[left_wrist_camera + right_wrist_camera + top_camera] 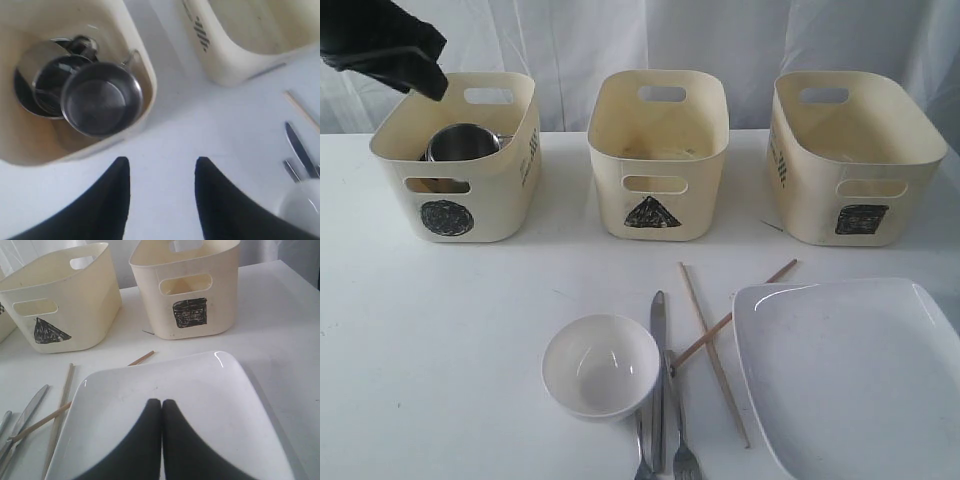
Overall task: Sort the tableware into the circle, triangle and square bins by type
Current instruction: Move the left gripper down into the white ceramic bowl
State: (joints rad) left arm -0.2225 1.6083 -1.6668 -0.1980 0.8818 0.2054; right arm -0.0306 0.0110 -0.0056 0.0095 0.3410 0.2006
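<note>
Exterior view: a white table (440, 330) holds three cream bins along its far edge, the circle bin (455, 180) at left, the triangle bin (657, 160) in the middle and the square bin (855, 165) at right. The black left gripper (428, 85) hangs over the circle bin's far left corner, above a steel mug (463, 142) inside. Near the middle sits a small white bowl (600, 365), upright. Just right of it a knife (658, 380) lies with its long axis near to far, tip pointing far, and a fork (684, 440) lies alongside, tines at the near end. Two chopsticks (715, 355) cross: one runs far to near, the other slants from far right to near left. A white squarish plate (850, 380) lies flat at near right. The left wrist view looks into the circle bin: that mug leans beside other stacked steel vessels (47, 82), and the claw's fingers stand apart, empty. The right wrist view alone shows the right gripper (161, 402), pressed closed on nothing, above the plate.
</note>
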